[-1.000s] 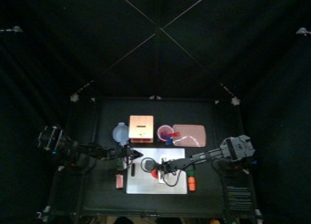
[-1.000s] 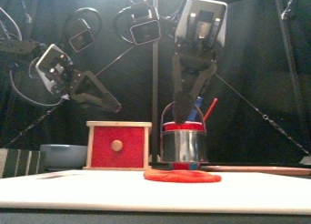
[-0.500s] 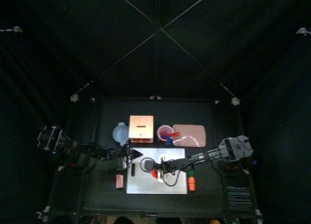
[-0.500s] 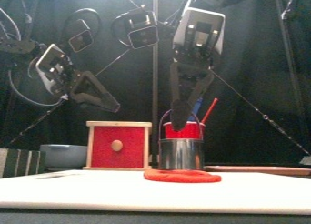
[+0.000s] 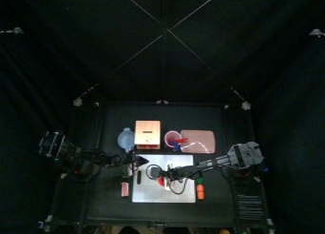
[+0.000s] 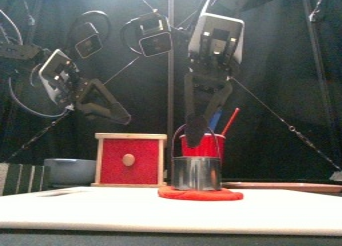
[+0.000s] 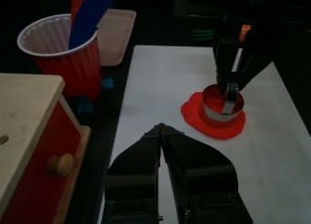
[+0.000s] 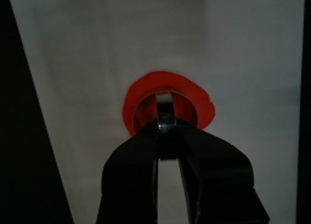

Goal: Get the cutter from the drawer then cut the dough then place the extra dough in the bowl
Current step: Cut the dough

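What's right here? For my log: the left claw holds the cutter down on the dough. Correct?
No. It is the right claw that holds the cutter down on the dough; the right wrist view shows it.

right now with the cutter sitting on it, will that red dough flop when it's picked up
Probably floppy: the dough lies thin and flat on the board. Likely light, and it may stick inside the cutter standing on it.
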Robot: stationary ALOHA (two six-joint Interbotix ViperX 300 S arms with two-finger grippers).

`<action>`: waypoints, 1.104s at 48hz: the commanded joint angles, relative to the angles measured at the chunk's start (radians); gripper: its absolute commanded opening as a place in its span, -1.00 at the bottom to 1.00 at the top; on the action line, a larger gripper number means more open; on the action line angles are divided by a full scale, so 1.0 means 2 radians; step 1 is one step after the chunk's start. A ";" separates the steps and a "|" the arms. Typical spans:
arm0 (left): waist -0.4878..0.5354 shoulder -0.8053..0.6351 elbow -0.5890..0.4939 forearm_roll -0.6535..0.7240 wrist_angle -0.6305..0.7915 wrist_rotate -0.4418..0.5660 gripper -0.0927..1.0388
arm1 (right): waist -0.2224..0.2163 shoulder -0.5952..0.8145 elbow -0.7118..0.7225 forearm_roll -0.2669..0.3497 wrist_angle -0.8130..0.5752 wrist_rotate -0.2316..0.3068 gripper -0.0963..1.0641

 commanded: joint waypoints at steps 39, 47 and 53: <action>-0.004 -0.005 -0.018 -0.001 -0.004 -0.001 0.01 | 0.001 -0.053 -0.008 -0.001 -0.035 0.009 0.74; -0.012 -0.004 -0.031 0.000 -0.003 -0.001 0.10 | 0.001 -0.101 0.047 -0.004 -0.109 0.023 0.74; -0.024 0.006 -0.043 -0.002 -0.003 -0.001 0.14 | 0.001 -0.139 0.106 -0.021 -0.200 0.038 0.74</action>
